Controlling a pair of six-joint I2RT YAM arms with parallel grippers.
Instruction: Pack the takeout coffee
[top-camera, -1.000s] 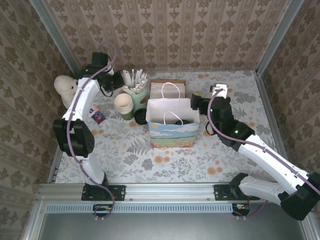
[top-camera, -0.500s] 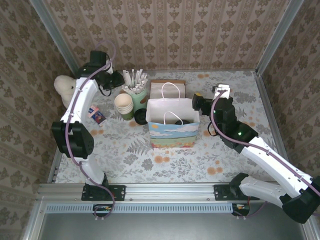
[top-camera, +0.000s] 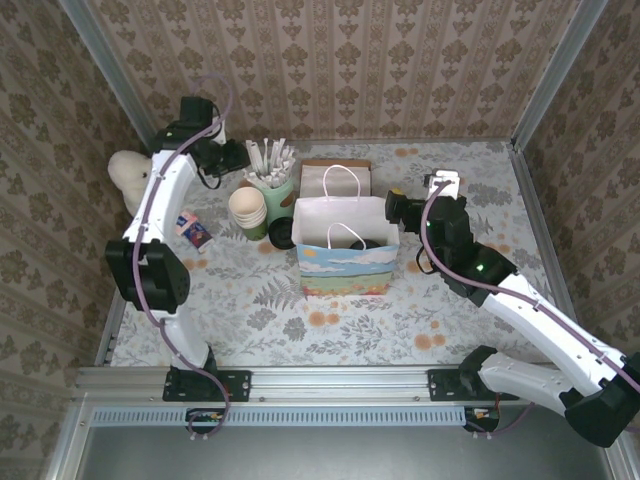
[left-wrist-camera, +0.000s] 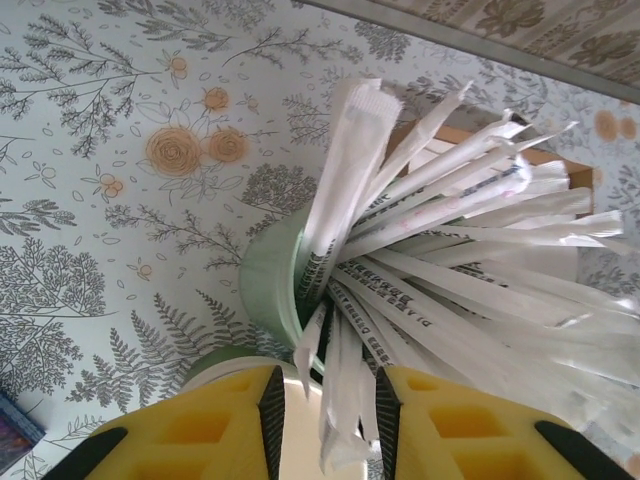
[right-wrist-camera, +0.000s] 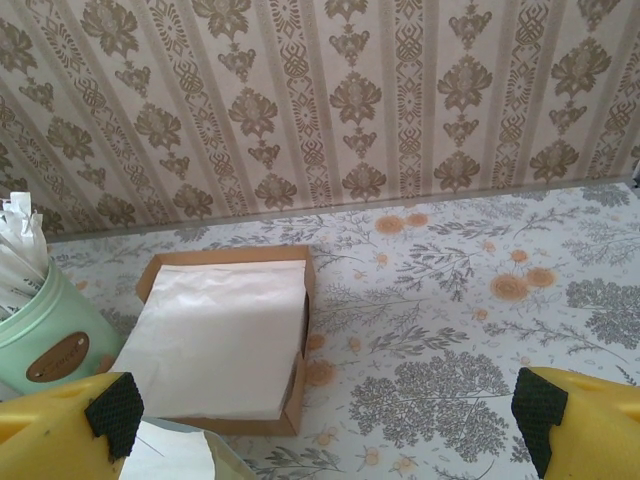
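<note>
Takeout coffee (top-camera: 283, 236), left hand (left-wrist-camera: 328, 405) ajar over sticks (left-wrist-camera: 440, 250)

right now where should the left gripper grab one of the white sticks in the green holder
Pinch a white stick by its free upper end, coming from above. The sticks fan out of the pale green holder with lower ends buried, so the tops alone are reachable. The left gripper hangs over them, jaws open astride a few.

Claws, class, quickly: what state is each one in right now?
Left claw: partly open around the ends of white sticks.
Right claw: wide open, empty.
</note>
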